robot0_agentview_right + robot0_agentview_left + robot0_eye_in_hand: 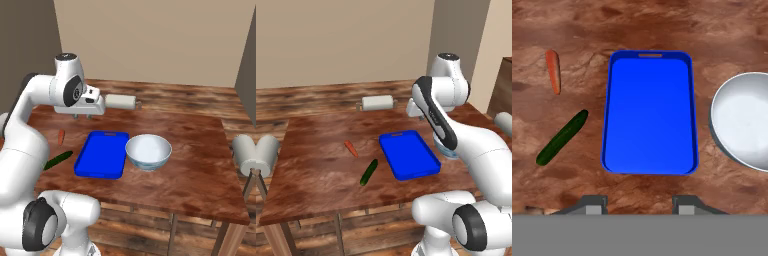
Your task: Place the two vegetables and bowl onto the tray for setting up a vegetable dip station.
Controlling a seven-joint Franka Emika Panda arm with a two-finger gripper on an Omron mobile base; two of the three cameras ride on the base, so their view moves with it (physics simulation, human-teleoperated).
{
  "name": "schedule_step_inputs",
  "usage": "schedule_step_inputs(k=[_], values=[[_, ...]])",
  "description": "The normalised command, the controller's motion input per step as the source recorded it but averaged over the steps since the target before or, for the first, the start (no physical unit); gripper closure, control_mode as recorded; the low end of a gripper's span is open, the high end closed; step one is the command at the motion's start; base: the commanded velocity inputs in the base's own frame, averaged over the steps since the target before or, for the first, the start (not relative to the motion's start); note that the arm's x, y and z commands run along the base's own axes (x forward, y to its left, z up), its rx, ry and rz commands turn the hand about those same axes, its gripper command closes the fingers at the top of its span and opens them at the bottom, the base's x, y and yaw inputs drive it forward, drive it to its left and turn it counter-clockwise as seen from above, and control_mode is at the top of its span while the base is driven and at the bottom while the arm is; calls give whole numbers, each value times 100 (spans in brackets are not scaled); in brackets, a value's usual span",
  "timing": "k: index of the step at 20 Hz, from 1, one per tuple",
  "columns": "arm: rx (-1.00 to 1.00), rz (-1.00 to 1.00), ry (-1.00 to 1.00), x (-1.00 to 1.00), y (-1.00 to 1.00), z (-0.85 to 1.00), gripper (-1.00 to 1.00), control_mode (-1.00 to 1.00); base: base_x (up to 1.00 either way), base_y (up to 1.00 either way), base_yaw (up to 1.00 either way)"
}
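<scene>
From the left base view, the wooden table (316, 165) carries the blue tray (409, 154) near its middle, lying flat with its handle slot at the far end. To the left of the tray and apart from it lie the orange carrot (351, 148) and, nearer the front edge, the dark green cucumber (369, 172); the two do not touch. The bowl (447, 151) sits just right of the tray, mostly hidden behind the white arm. A white roll (377, 102) lies at the table's far edge and another (266, 152) off its left side. No writing or label can be read on anything.

Across in the right base view, the gripper (82, 116) hangs above the table near the tray's (101, 154) near end, touching nothing. The pale bowl (148, 151) stands upright just beside the tray's right edge. The carrot (61, 137) and cucumber (57, 159) lie left of the tray, partly behind the arm.

Down through the hand view, the two fingertips (593, 204) stand well apart with nothing between them, above the table. The tray (650, 113) is bare, slot at the top. The carrot (553, 71) lies upper left, the cucumber (562, 137) slanted below it, the bowl (743, 120) cut by the right edge.
</scene>
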Motion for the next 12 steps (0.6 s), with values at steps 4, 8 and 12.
schedule_step_inputs(k=[4, 8, 12], values=[[1, 0, 0, 0, -7, -1, -100, -100, 0, 0, 0], [3, 0, 0, 0, -18, -5, -100, -100, 0, 0, 0], [0, 0, 1, 0, -31, -8, -100, -100, 0, 0, 0]])
